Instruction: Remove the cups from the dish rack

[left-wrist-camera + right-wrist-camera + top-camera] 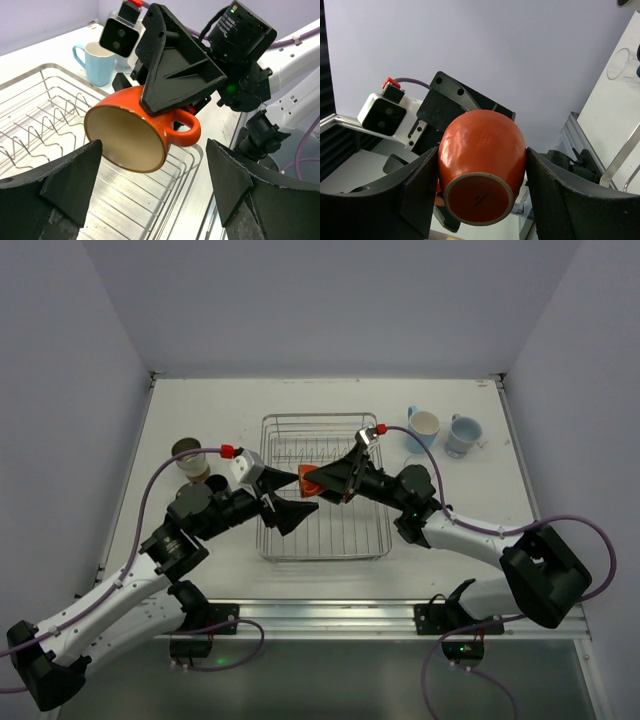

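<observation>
The orange mug [311, 482] lies on its side in the air above the dish rack [325, 530], a silver wire basket at the table's middle. My right gripper [320, 480] is shut on the orange mug; in the right wrist view the mug [481, 165] sits base-first between both fingers [415, 195]. My left gripper [290, 498] is open, facing the mug's mouth [127, 137]; its fingers [70, 180] stand either side, just short of the rim. Two light blue mugs [423, 427] [463, 435] stand back right. A cream-and-brown tumbler [190, 458] stands left.
White walls close in the table on three sides. The rack's upright tines [40, 130] run under the mug. A light blue mug [97, 62] stands beyond the rack's right rim. A clear glass [622, 62] shows faintly on the table in the right wrist view.
</observation>
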Action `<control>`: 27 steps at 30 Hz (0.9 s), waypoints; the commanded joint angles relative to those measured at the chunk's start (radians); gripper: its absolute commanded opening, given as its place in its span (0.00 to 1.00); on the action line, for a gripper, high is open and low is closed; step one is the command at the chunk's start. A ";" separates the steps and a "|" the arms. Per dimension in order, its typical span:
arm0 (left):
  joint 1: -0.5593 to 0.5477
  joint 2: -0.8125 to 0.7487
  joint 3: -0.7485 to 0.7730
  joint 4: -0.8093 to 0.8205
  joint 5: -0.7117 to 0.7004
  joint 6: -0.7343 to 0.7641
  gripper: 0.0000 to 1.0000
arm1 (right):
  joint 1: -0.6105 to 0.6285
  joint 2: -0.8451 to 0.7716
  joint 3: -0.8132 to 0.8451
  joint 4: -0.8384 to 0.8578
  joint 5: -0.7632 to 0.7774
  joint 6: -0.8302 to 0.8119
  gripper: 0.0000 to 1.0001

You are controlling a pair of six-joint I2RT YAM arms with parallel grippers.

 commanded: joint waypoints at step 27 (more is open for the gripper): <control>-0.014 0.029 -0.003 0.121 -0.001 0.033 0.00 | -0.010 -0.047 -0.003 0.125 -0.036 0.031 0.17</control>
